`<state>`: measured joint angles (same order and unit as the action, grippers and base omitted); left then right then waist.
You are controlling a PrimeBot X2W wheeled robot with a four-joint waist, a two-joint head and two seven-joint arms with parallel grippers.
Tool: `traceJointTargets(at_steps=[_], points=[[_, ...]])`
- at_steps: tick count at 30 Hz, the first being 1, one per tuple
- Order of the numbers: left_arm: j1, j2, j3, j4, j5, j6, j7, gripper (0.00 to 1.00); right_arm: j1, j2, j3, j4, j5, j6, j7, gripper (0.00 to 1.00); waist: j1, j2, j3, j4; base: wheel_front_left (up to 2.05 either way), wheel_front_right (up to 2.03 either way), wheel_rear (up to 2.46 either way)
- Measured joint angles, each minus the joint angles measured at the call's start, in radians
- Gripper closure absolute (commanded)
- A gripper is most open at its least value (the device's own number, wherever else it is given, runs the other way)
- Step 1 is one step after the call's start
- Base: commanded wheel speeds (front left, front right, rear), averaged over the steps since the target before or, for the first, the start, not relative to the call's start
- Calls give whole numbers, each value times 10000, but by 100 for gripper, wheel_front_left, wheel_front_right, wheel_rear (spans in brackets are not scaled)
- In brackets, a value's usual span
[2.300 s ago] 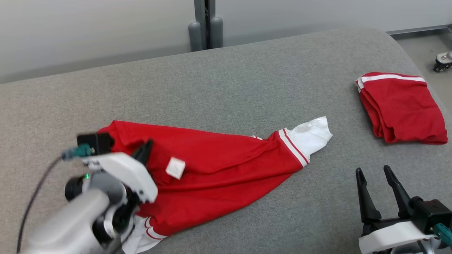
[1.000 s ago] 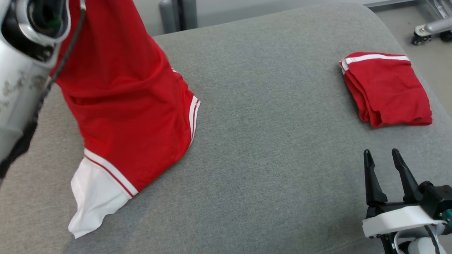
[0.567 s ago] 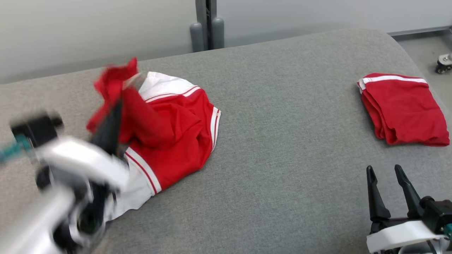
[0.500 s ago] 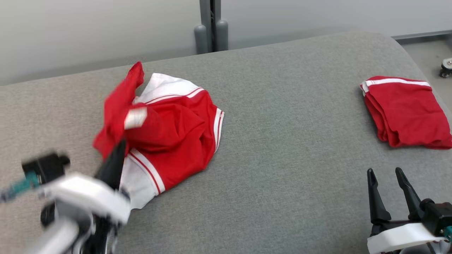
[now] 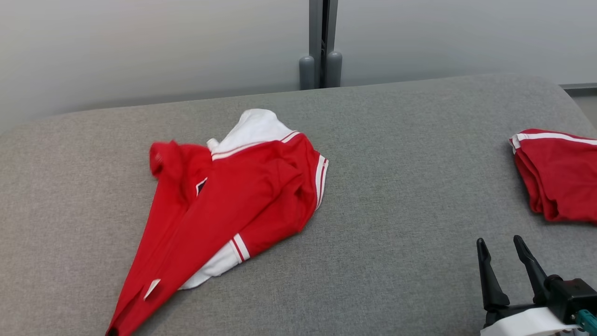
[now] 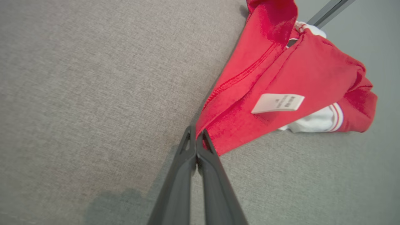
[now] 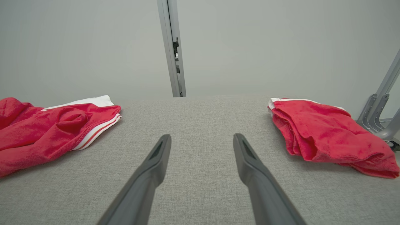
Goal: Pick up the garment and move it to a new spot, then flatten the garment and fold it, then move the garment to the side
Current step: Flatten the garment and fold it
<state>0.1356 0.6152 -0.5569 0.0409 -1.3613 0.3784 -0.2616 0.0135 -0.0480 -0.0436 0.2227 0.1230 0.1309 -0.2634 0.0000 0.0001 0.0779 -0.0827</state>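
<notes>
The red garment (image 5: 242,196) with white striped cuffs lies crumpled at the left middle of the grey padded surface (image 5: 410,186). One corner of it is drawn out in a long taut point toward the near left edge. In the left wrist view my left gripper (image 6: 196,137) is shut on that corner of the garment (image 6: 281,72), low over the surface, with a white label (image 6: 278,102) just beyond. My right gripper (image 5: 499,247) rests open at the near right, nothing between its fingers. The right wrist view has the right gripper (image 7: 202,140) with the garment (image 7: 47,131) far to its left.
A second red garment (image 5: 559,182), folded, lies at the right edge, also seen as a folded pile (image 7: 325,134) from the right wrist. A grey post (image 5: 322,46) stands behind the far edge. Bare grey surface spans between the two garments.
My left arm has drawn back out of the head view, pulling the garment's corner toward the near left and stretching it out. The head camera has shifted. The right gripper stays put.
</notes>
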Motion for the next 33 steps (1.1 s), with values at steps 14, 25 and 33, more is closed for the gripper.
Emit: traceJointTargets(at_steps=[14, 25, 33], points=[[457, -675, 414, 1712, 566, -391, -12, 0, 91, 2, 104, 31, -69, 0, 0, 0, 0, 0, -60, -218, 0, 0, 0], [442, 150, 2169, -1732, 2401, 1751, 15, 0, 12, -2, 40, -111, 50, 0, 0, 0, 0, 0, 473, -692, 0, 0, 0], [-3292, 401, 493, -2418, 3597, 1551, 1912, 0, -554, 2, 203, -148, 159, -2, 0, 0, 0, 0, 1236, -1144, 0, 0, 0]])
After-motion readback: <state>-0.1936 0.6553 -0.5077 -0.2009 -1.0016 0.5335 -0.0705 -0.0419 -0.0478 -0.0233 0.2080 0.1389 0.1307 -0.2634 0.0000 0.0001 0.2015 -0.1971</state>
